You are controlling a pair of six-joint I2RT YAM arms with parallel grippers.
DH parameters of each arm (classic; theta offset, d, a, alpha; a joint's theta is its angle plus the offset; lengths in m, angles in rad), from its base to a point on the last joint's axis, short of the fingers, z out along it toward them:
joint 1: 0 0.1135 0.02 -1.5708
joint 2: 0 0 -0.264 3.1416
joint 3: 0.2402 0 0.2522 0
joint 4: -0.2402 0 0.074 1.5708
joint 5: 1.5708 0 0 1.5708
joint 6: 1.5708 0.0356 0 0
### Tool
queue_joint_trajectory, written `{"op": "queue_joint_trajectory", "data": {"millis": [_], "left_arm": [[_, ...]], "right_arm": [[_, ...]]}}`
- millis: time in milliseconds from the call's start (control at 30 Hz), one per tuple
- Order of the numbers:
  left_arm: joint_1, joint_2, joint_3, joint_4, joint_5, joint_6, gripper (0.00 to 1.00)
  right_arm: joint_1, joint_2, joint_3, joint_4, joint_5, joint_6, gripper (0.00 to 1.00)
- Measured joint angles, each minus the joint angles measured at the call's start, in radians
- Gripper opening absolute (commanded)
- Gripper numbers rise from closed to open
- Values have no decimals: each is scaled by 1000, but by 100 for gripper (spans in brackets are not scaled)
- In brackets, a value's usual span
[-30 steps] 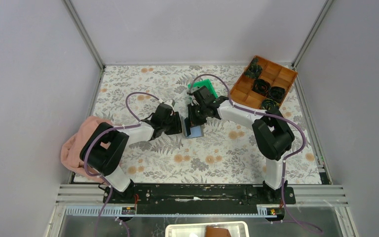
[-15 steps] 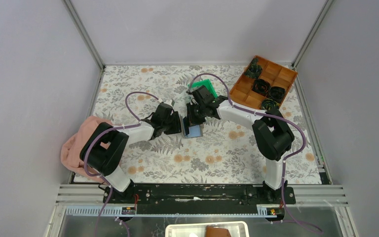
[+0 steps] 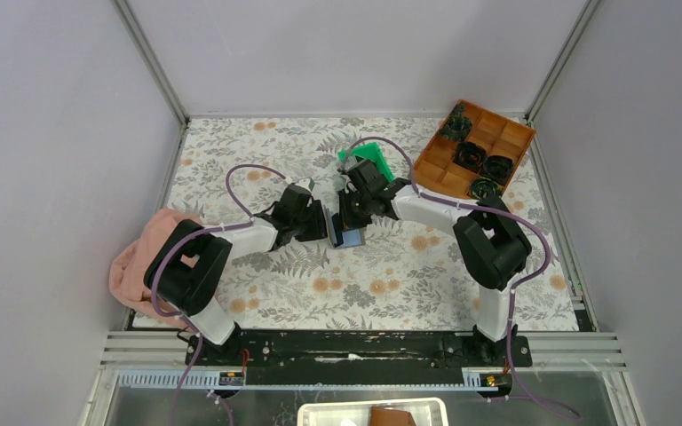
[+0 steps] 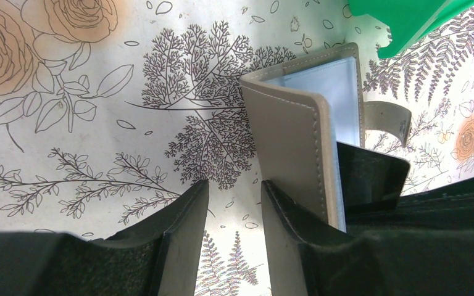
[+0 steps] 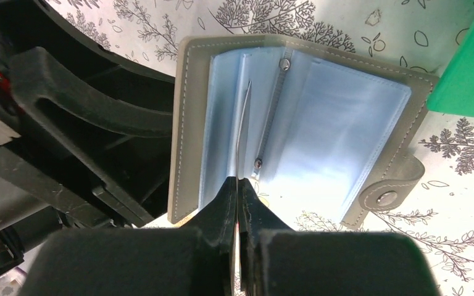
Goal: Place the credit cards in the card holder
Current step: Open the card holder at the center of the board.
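Two arms reach from the near edge of the bench (image 3: 257, 302) and meet at its middle. One pink cloth (image 3: 142, 257) lies at the near left, partly hidden behind the left arm.

The left tool (image 4: 234, 185) is parted, with bare bench showing in the gap. The grey cover of the one card holder (image 4: 293, 142) stands up against the outer side of one finger (image 4: 290, 228).

The holder lies unfolded, blue inside up. The right tool (image 5: 239, 182) is pinched tight on one credit card (image 5: 242, 135), seen edge-on, its far end down among the blue sleeves. No other card can be made out.

Beyond are one green bin (image 3: 368, 158), cut off in both wrist views, and one brown tray (image 3: 506, 133) at the far right. Its dark contents are too small to identify.
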Motion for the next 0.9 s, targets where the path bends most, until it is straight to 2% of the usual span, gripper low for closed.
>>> {"op": "queue_joint_trajectory", "data": {"millis": [433,900], "left_arm": [[0,2,3,-4,1,2,46],[5,2,3,-3,14,2,46]], "right_arm": [[-55,0,-124,164,-71,42,0],[-158,-34,-446,637,-257,341,0]]}}
